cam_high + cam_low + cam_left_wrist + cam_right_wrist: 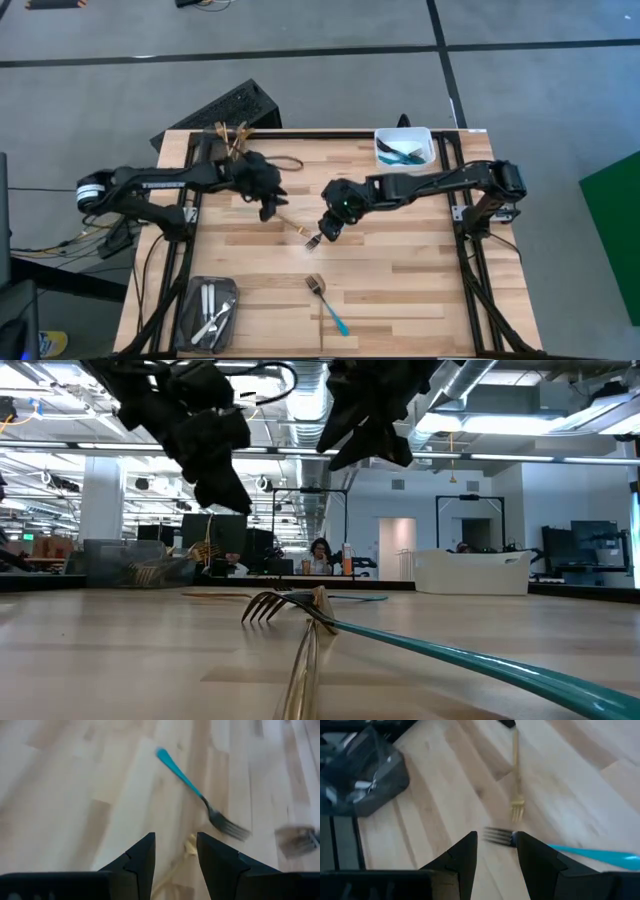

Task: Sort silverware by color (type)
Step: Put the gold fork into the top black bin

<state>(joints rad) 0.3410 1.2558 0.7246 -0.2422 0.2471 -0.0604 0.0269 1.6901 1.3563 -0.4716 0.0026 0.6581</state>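
A gold fork (301, 233) lies flat on the wooden table between my two grippers; it also shows in the right wrist view (516, 780). A blue-handled fork with a metal head (329, 304) lies nearer the near edge (192, 787) (590, 854) (450, 652). My left gripper (268, 207) (175, 852) is open and hovers over the gold fork's handle end (190, 845). My right gripper (328, 226) (495, 851) is open too, hovering by the gold fork's head (516, 812). In the low view both grippers (222, 485) (368, 440) hang well above the tabletop.
A white bin (425, 135) at the far right corner holds blue-handled utensils. A dark tray (193, 290) (395, 775) at the near left corner holds silver-white ones. Gold utensils (232, 135) sit at the far left edge. Bare wood stretches across the table's right half (400, 260).
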